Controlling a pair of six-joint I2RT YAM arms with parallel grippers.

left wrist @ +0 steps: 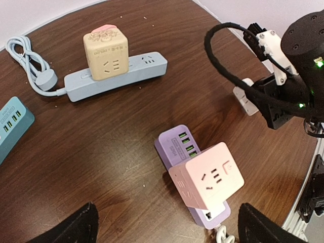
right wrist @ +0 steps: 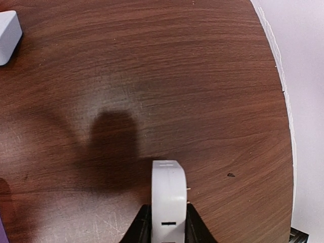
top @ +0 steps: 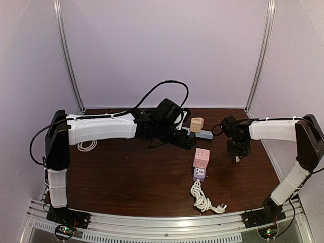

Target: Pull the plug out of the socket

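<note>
Right end effector [right wrist: 168, 225] pinches white plug [right wrist: 168, 192], long axis 12–6, rounded end toward 12, over worktop [right wrist: 152, 61]; rim at 3 o'clock. Left end effector [left wrist: 167, 212] spread wide.

In the top view the left wrist [top: 164, 112] covers its own fingers and part of the blue strip [top: 205, 135]. What the right gripper [top: 237, 156] holds there is too small to tell. In the left wrist view the left fingers [left wrist: 76, 228] are cut off at 7 and 5 o'clock, the teal strip [left wrist: 12, 121] at 9, a white cable [left wrist: 223, 235] at 6; the pink cube [left wrist: 207, 177] hides part of the purple strip [left wrist: 177, 144]. In the right wrist view the white plug [right wrist: 168, 197] runs off at 6 and masks most of the right fingers [right wrist: 139, 230]; a pale block [right wrist: 7, 30] at 10 is cropped, its kind unclear.
</note>
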